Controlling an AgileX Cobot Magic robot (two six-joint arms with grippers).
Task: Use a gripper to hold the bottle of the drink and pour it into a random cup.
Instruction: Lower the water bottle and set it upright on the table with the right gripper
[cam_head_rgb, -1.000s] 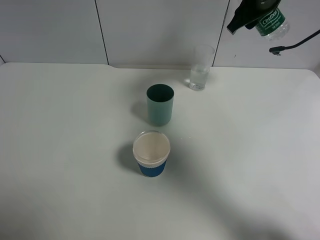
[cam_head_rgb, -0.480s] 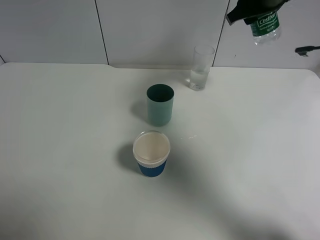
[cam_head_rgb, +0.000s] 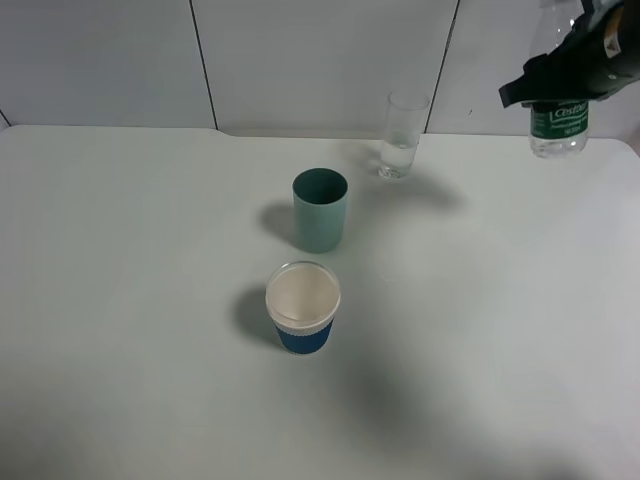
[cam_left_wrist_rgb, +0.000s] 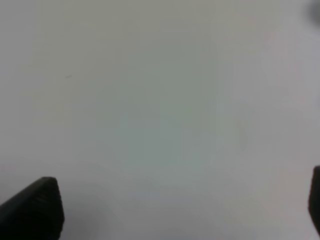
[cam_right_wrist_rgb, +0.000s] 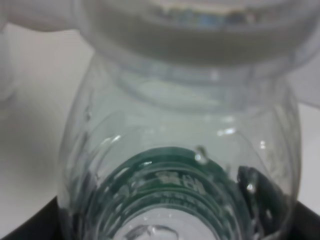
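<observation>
Swinging lower and rightward since a second ago, the right gripper (cam_head_rgb: 565, 80) is now holding the bottle of the drink (cam_head_rgb: 558, 128) upright at the table's (cam_head_rgb: 150, 300) two o'clock. Its jaws are pinching the ribbed clear plastic above the green label. The cup (cam_head_rgb: 402, 135), a tall, straight-sided clear glass, is standing at the bottle's nine o'clock, well apart. The left gripper (cam_left_wrist_rgb: 172, 210) is holding its jaws spread wide.

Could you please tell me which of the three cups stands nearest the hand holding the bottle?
The tall clear glass at the back is nearest the right hand and its bottle; the teal cup and the blue paper cup stand farther forward.
</observation>
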